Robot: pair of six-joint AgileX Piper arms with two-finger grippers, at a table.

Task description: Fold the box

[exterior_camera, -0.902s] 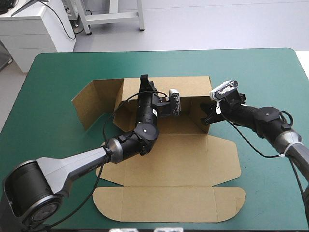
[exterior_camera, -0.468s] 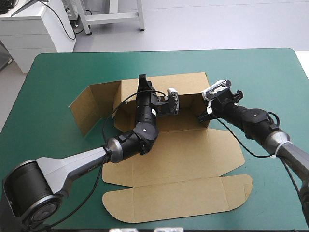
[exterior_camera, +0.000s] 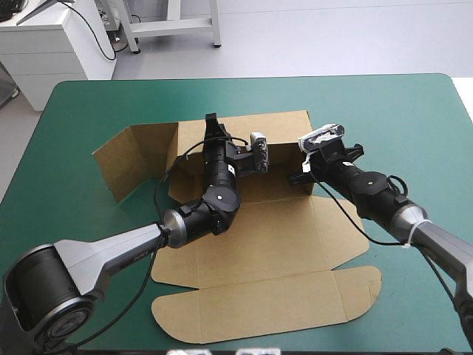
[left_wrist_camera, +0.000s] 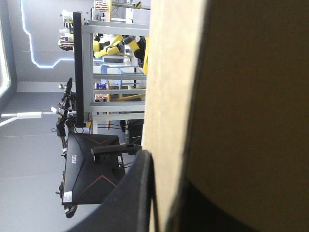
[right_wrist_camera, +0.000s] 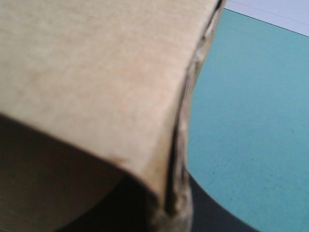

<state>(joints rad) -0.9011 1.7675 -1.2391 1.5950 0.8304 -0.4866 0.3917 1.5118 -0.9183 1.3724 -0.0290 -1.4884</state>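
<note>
Back wall of box (exterior_camera: 259, 237) raised; left fingers (left_wrist_camera: 133, 198) pinching its top edge; right fingers (right_wrist_camera: 207, 215) seemingly pinching side wall.

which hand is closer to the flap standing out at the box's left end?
Left. The left hand pinches the top edge of the box on its back wall, near that flap; the right hand grips the wall's opposite end.

Left arm (exterior_camera: 111, 251) first: a silver-grey tube, then fat black rounded joints (exterior_camera: 214, 198) behind my gripper, each with a small white dot. Right arm (exterior_camera: 384, 194): black too, silver-grey farther back, a white band (exterior_camera: 409, 231) round it. Fingers (left_wrist_camera: 133, 193): black, curved.
</note>
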